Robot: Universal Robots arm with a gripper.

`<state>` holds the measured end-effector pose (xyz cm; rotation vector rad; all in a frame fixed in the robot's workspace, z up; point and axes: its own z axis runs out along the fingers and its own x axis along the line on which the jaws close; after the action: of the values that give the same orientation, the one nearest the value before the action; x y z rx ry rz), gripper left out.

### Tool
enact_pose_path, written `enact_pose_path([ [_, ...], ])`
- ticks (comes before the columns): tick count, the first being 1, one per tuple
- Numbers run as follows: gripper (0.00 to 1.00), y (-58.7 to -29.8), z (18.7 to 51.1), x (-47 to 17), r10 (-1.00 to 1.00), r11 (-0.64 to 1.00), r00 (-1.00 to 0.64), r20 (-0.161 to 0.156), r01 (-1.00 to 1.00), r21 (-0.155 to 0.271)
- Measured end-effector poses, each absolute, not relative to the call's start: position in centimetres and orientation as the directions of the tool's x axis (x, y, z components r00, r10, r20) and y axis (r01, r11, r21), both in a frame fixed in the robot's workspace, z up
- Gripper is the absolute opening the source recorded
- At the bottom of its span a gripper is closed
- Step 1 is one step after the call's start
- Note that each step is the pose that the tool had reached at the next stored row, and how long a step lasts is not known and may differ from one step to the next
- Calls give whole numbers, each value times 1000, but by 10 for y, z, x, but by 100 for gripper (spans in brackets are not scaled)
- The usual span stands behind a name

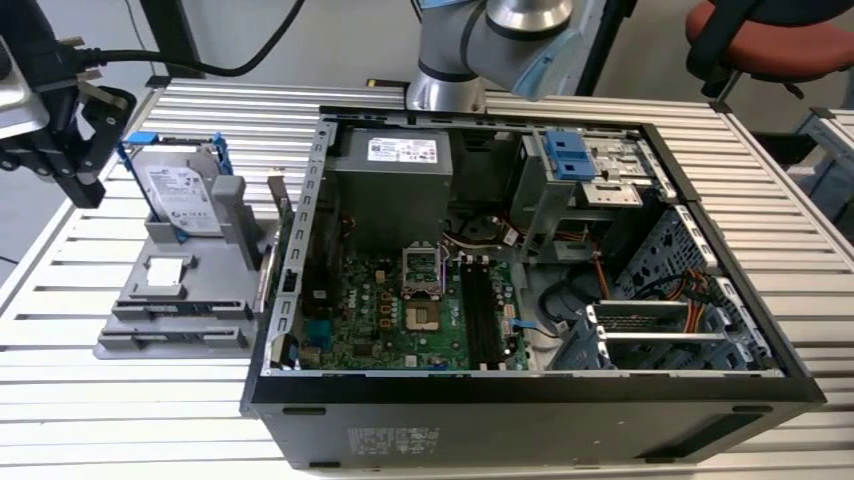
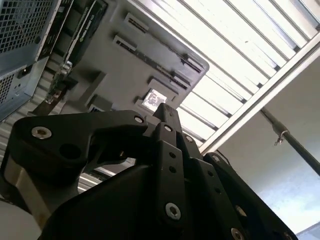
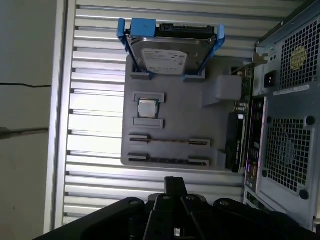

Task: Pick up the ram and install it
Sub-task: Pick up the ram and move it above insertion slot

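We see several labels. The hard drive (image 3: 170,56) stands in its blue frame at the end of the grey holder (image 3: 195,120) farthest from the ram. It carries a large white label with dark print that we cannot make out. The open computer case (image 1: 534,415) stands just beside the holder. A white sticker sits on its power supply (image 1: 394,185), and a patch of fine print marks its outer side wall. In the first wrist view a round yellow sticker and a white strip show on its rear panel. None of it is legible to us.

The pincer (image 3: 175,186) hangs above the holder and the slatted tabletop (image 3: 95,125), touching neither, and its tip is bare in both wrist views. It is closed. The ram (image 3: 167,161) lies below the pincer. It is set on edge in the holder's outermost row of clips, the second row past the small square chip (image 3: 147,108).
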<state>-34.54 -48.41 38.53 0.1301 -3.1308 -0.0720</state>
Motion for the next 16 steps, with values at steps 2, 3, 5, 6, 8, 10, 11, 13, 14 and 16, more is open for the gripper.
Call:
enact_pose_path([
  [2, 0, -484, 385, -345, -121, 992, -993, 5, -120, 46],
  [3, 0, -484, 385, -345, -139, 989, -990, 5, -138, 46],
  [5, 0, -484, 385, -345, -175, 984, -985, 5, -174, 46],
  [6, 0, -484, 385, -345, -192, 980, -981, 5, -192, 46],
  [8, 0, -484, 385, -345, -227, 973, -974, 5, -226, 46],
  [10, 0, -484, 385, -345, -263, 964, -965, 5, -263, 46],
  [11, 0, -484, 385, -345, -281, 959, -960, 5, -280, 46],
  [13, 0, -484, 385, -345, -315, 948, -949, 5, -314, 46],
  [14, 0, -484, 385, -345, -333, 942, -943, 5, -332, 46],
  [16, 0, -484, 385, -345, -366, 930, -931, 5, -365, 46],
])
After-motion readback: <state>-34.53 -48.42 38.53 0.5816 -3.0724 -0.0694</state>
